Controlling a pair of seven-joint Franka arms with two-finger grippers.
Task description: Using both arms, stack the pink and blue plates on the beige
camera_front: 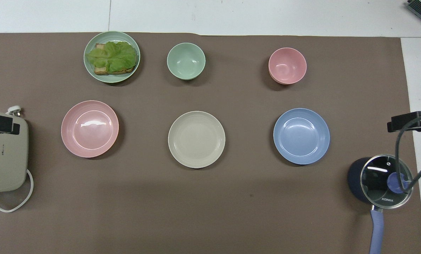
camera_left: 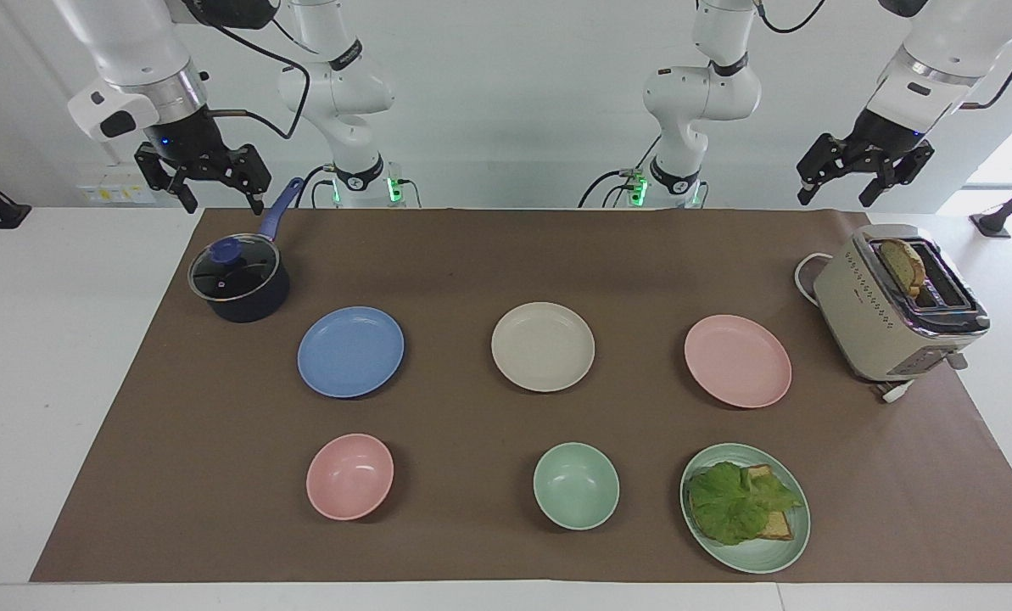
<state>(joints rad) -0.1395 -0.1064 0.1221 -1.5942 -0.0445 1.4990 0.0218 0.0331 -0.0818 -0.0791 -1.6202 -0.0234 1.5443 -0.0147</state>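
Three equal plates lie in a row across the brown mat. The beige plate [camera_left: 543, 346] [camera_front: 196, 139] is in the middle. The blue plate [camera_left: 350, 351] [camera_front: 301, 136] is beside it toward the right arm's end, and the pink plate [camera_left: 737, 360] [camera_front: 90, 128] toward the left arm's end. All three are bare and apart from each other. My right gripper [camera_left: 221, 204] hangs open in the air beside the saucepan. My left gripper [camera_left: 835, 198] hangs open above the mat's edge by the toaster. Neither holds or touches anything.
A dark saucepan [camera_left: 238, 280] with a glass lid sits near the right arm's end. A beige toaster [camera_left: 896, 305] holding bread sits near the left arm's end. Farther from the robots are a pink bowl [camera_left: 349, 475], a green bowl [camera_left: 576, 485] and a green plate [camera_left: 760, 564] with lettuce and toast.
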